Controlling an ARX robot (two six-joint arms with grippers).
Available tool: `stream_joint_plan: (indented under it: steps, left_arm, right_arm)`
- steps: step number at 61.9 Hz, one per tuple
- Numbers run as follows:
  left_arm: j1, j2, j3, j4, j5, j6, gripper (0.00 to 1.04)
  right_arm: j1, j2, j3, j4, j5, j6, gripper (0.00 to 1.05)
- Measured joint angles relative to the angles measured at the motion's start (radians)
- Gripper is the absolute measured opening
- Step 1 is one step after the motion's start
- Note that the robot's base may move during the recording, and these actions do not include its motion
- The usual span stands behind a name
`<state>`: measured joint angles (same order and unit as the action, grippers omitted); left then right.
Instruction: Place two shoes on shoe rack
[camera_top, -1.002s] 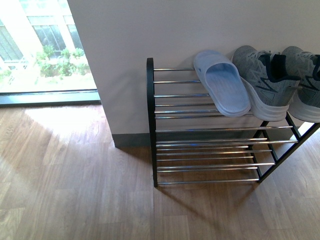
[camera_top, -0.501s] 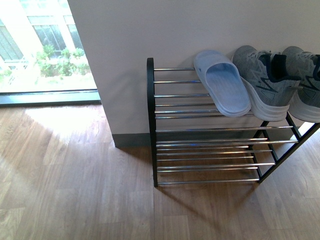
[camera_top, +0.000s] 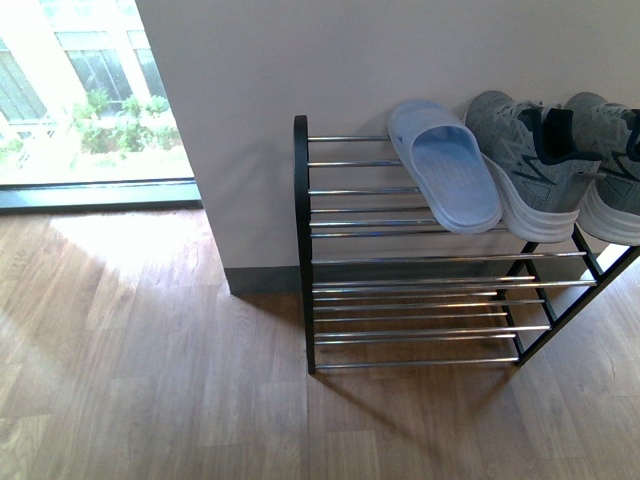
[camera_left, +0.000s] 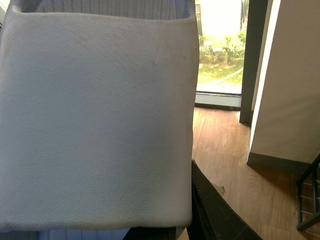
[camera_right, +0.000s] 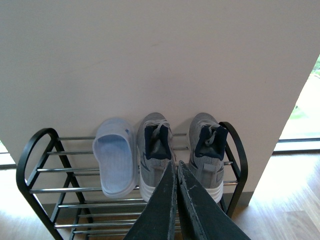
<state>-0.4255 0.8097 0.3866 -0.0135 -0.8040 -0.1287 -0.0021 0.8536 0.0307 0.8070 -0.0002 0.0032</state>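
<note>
Two sneakers (camera_top: 530, 170) and one slide (camera_top: 445, 175) rest atop the shoe rack (camera_top: 300, 250); our right gripper (camera_right: 176, 167) is closed, empty; our left gripper (camera_left: 212, 217) clamps a second slide (camera_left: 95, 120).

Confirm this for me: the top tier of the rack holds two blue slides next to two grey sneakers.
Not quite. Only one blue slide lies on the top tier of the rack, next to the two grey sneakers. The right wrist view shows all three side by side.
</note>
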Motion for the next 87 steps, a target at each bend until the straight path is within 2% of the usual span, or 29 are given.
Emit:
stream_joint_plan:
  steps: [15,31,62,87]
  left_arm:
    - [0.000,0.000,0.000,0.000,0.000,0.000,0.02]
    - [0.000,0.000,0.000,0.000,0.000,0.000,0.02]
    - [0.000,0.000,0.000,0.000,0.000,0.000,0.02]
    - [0.000,0.000,0.000,0.000,0.000,0.000,0.02]
  right_arm:
    - [0.000,-0.241,-0.011,-0.210,0.000,0.000,0.01]
    - [0.000,-0.393,-0.012,-0.352,0.000,0.000,0.01]
    - [0.000,-0.590,-0.012,-0.543,0.000,0.000,0.01]
    - [0.000,-0.687,-0.012,-0.640,0.000,0.000,0.01]
